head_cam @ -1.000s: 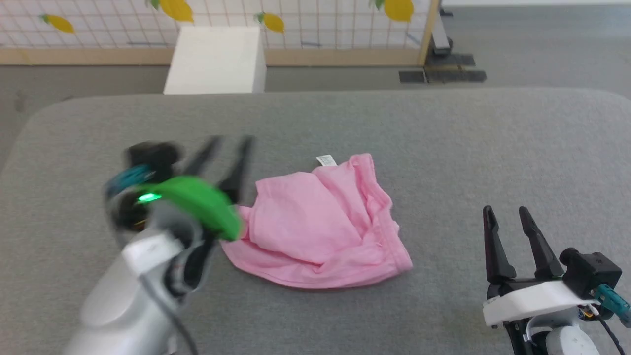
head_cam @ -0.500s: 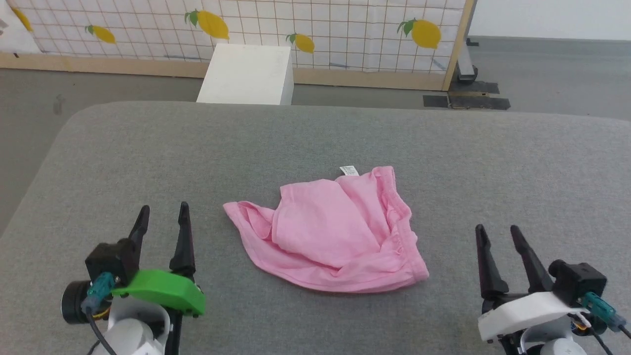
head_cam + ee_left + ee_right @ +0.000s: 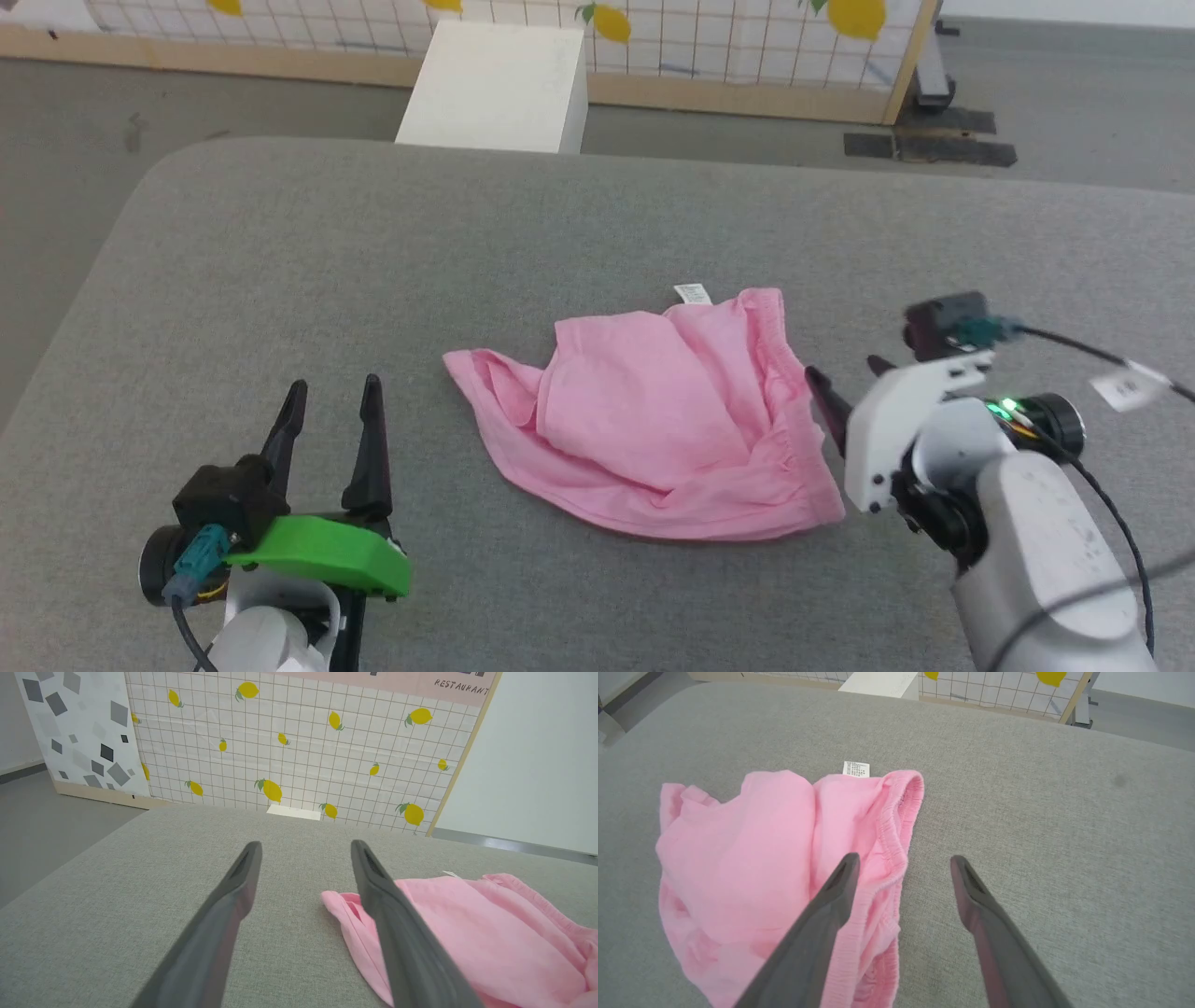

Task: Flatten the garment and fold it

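1. Head view: one pink garment point(image 3: 653, 420) lies crumpled in the middle of the grey table point(image 3: 280, 261). One small white label point(image 3: 692, 293) sticks out at its far edge. There are two grippers. The left gripper point(image 3: 335, 385) is at the lower left, well apart from the cloth, with its jaws apart and nothing between them. The right gripper point(image 3: 840, 366) is just beside the right edge of the garment, also spread and empty. Behind the table stand one white box point(image 3: 495, 89) and one panel point(image 3: 747, 37) with a grid and lemons; I cannot tell what is in the box.
2. Left wrist view: the two fingers point(image 3: 224, 914) are wide apart over bare table. The garment lies to the right, and the right finger passes in front of its near corner.
3. Right wrist view: the two fingers point(image 3: 817, 933) are wide apart. One is over the gathered waistband point(image 3: 896, 826), the other is over bare table. The finger does not touch the cloth.
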